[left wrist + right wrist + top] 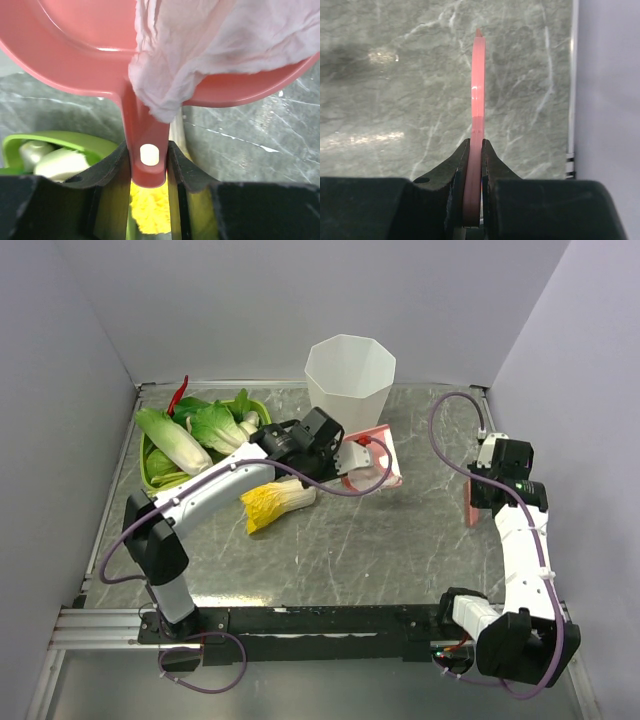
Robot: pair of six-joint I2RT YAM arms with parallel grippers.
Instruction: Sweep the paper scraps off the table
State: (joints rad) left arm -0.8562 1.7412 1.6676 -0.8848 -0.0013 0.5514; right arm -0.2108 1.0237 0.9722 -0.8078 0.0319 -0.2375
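My left gripper [338, 454] [148, 156] is shut on the handle [144, 125] of the pink dustpan [384, 466] [75, 47], which it holds just in front of the white bin. A crumpled white paper scrap [210, 45] lies in the pan and hangs over its rear edge. My right gripper [484, 488] [476, 150] is shut on a thin flat pink sweeper [471, 506] [478, 85], seen edge-on, over the grey marble table [380, 550] [395, 100] near its right rim. I see no loose scraps on the table in the top view.
A tall white ribbed bin [348, 380] stands at the back centre. A green basket [150, 468] with leafy cabbages [205, 428] sits at the back left, a red chili [180, 393] sticking up out of it at the back. A yellow-leaved cabbage [275, 502] lies under my left arm. Walls close three sides.
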